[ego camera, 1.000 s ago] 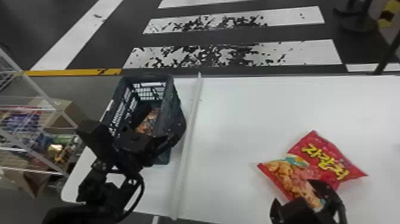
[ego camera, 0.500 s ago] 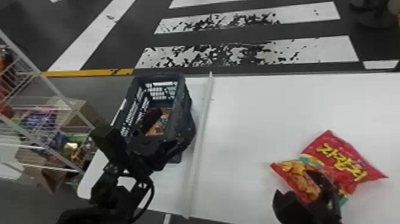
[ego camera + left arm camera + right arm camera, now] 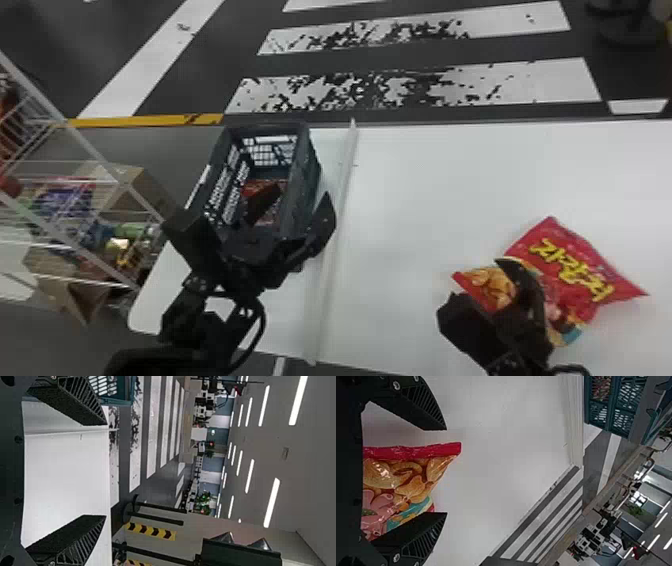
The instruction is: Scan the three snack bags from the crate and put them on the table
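Red packaging with yellow lettering and pictured orange snacks marks the snack bag lying on my white table, well to the right of the crate. My right gripper is over its near end, fingers spread wide; between them in the right wrist view I see the bag's end, and they have no grip on it. Whether either finger touches the bag, I cannot tell. My left gripper is at the near part of the crate, one finger over the opening and the other out by the crate's right side. Those fingers also stand wide apart, and I have nothing between them. Down inside the dark crate I can make out red and orange packaging, partly hidden, so I cannot count the bags there. A pale strip runs along the tabletop just beside the crate, between it and the bag. To my left stands a white wire rack of colourful goods.
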Available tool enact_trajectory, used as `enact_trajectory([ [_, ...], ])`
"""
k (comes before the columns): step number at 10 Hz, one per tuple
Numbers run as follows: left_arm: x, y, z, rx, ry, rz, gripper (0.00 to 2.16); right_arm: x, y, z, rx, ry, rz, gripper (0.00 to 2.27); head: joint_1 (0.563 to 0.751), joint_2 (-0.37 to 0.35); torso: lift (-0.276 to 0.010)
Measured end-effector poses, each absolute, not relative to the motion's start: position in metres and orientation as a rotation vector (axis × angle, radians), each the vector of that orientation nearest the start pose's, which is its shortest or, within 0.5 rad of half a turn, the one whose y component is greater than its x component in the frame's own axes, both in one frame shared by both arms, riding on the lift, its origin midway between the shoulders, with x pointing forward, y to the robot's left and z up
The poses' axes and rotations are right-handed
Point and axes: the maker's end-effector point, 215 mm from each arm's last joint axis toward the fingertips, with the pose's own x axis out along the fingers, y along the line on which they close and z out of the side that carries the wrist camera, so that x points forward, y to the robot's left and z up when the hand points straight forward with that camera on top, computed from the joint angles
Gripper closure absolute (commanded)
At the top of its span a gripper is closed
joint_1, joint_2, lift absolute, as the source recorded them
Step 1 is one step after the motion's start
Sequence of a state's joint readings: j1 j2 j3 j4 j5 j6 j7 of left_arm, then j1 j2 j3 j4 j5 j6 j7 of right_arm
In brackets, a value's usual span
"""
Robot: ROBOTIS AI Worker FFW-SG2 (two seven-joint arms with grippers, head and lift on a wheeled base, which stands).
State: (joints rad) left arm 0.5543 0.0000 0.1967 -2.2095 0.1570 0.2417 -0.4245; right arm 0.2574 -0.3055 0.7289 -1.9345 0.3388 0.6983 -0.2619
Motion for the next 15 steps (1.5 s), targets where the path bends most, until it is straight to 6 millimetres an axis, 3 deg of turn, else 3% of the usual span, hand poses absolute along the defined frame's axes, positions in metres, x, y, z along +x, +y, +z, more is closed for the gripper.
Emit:
enact_trajectory([
  [1,0.419,0.235,-0.333,-0.093,0.131,-0.274,0.03,0.385,-0.047,-0.509,-0.697,0.445,0.360,0.13,0.695,0.261,-0.094],
  [2,0.418,0.237,-0.333,-0.092,0.133,-0.273,0.03,0.389,-0.046,-0.515,-0.708,0.450,0.362,0.37,0.695,0.263,-0.094],
  [3,0.417,0.237,-0.334,-0.092,0.133,-0.276,0.03,0.392,-0.048,-0.520,-0.724,0.459,0.359,0.95,0.695,0.262,-0.094],
  [4,0.417,0.236,-0.335,-0.094,0.135,-0.278,0.03,0.394,-0.053,-0.525,-0.745,0.475,0.349,1.90,0.695,0.255,-0.094],
  [5,0.416,0.236,-0.336,-0.095,0.136,-0.279,0.03,0.395,-0.060,-0.528,-0.769,0.497,0.331,2.24,0.695,0.245,-0.094],
  [7,0.416,0.236,-0.335,-0.095,0.125,-0.279,0.03,0.396,-0.066,-0.526,-0.796,0.500,0.300,2.24,0.695,0.234,-0.094],
  [9,0.416,0.234,-0.334,-0.098,0.123,-0.283,0.03,0.398,-0.062,-0.505,-0.792,0.423,0.276,2.24,0.695,0.236,-0.094],
  [10,0.415,0.233,-0.333,-0.098,0.122,-0.285,0.03,0.401,-0.060,-0.479,-0.749,0.358,0.262,2.24,0.695,0.236,-0.094],
  [13,0.415,0.221,-0.331,-0.102,0.117,-0.304,0.03,0.422,-0.079,-0.365,-0.425,0.219,0.199,2.24,0.695,0.198,-0.094],
  [15,0.414,0.210,-0.332,-0.095,0.120,-0.321,0.03,0.441,-0.104,-0.325,-0.023,0.241,0.214,2.24,0.695,0.142,-0.094],
])
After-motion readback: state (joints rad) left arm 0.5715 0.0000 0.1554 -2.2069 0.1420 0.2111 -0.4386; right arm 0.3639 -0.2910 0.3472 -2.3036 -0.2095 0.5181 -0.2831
